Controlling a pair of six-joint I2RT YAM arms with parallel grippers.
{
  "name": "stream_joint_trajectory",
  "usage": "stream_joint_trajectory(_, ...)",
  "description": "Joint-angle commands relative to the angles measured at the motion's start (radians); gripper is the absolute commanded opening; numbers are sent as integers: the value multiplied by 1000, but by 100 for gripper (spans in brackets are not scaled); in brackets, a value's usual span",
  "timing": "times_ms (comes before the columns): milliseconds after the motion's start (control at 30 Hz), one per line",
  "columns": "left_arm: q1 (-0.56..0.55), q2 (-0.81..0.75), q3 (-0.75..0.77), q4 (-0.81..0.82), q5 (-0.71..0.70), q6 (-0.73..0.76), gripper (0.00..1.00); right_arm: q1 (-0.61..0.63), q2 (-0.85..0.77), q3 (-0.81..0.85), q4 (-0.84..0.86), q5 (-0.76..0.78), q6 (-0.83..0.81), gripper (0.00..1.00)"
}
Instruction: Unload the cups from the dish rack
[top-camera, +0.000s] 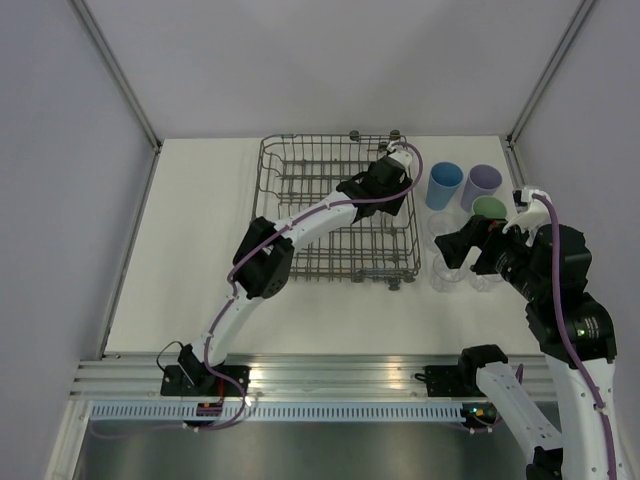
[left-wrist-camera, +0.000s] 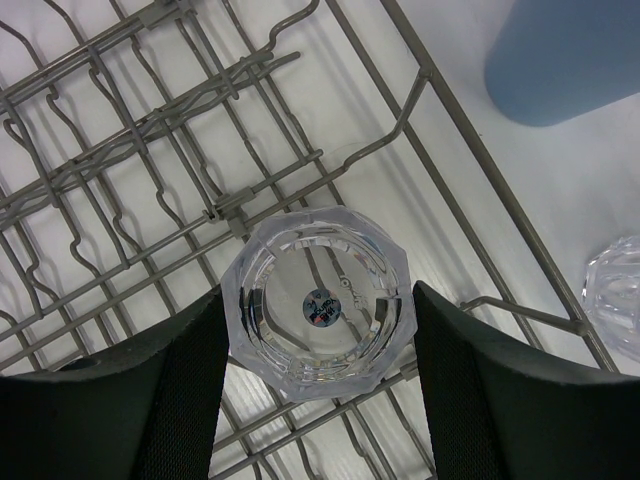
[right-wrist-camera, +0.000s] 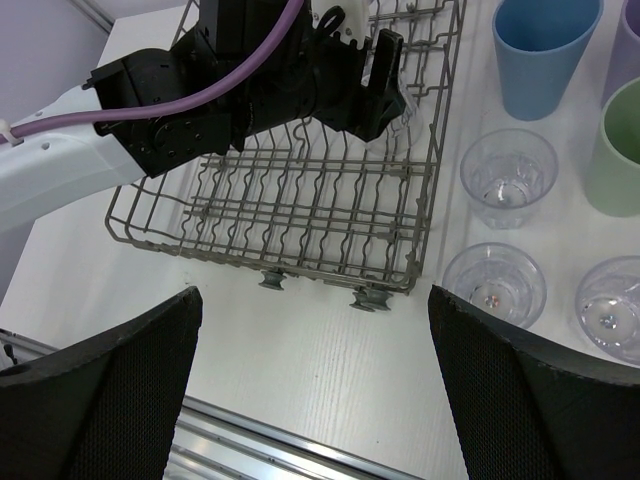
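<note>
- Three clear cups (right-wrist-camera: 508, 178) stand upright on bench (top-camera: 200, 250), R of dish rack (right-wrist-camera: 300, 215). In top view the R arm covers part of them, so they're hard to count there.
- 4th clear cup (left-wrist-camera: 318, 335) sits betw. the two pads of left pincer (left-wrist-camera: 320, 300), closed onto its sides, mouth up, at rack's R side, about midway along. Can't tell if its base rests on the wires or hangs just above.
- Round sticker (left-wrist-camera: 320, 307) on that cup's base, blue/red print too small to read. Raised lettering (left-wrist-camera: 357, 290) moulded beside it is not legible.
- Right pincer (right-wrist-camera: 315, 385) is spread wide w/ nothing betw. its fingers, over bare bench by rack's near-R corner. Only the finger ends show, at the frame's bottom corners.
- Blue cup (right-wrist-camera: 545, 50), lavender cup (right-wrist-camera: 630, 50) and green cup (right-wrist-camera: 620, 150) stand upright on bench beyond the clear ones. Lavender and green are cut by the R frame edge.
- In left wrist view, blue cup is blurred and cropped at top R.
</note>
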Motion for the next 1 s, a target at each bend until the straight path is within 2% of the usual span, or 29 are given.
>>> stream_joint_trajectory(0, -4, -68, -1, 32, 4, 19, 14, 6, 2, 2, 30, 26, -13, 98)
stream_joint_trajectory(67, -6, -110, -17, 32, -8, 8, 4, 9, 2, 2, 28, 43, -14, 98)
stream_joint_trajectory(100, -6, -124, -24, 30, -10, 7, 2, 9, 2, 3, 27, 53, -16, 98)
stream_joint_trajectory(400, -4, -274, -67, 29, 1, -1, 2, 7, -4, 0, 21, 127, -13, 98)
stream_joint_trajectory(600, -6, -403, -114, 3, 39, -48, 2, 7, -12, -14, 42, 104, 15, 98)
stream_joint_trajectory(800, -6, -631, -234, 15, 137, -147, 2, 9, -11, -12, 66, -12, 58, 98)
stream_joint_trajectory(900, -6, -757, -338, 70, 241, -203, 2, 9, -27, -41, 153, -150, 96, 98)
stream_joint_trajectory(967, -6, -828, -440, 168, 339, -260, 2, 9, -52, -63, 213, -277, 126, 98)
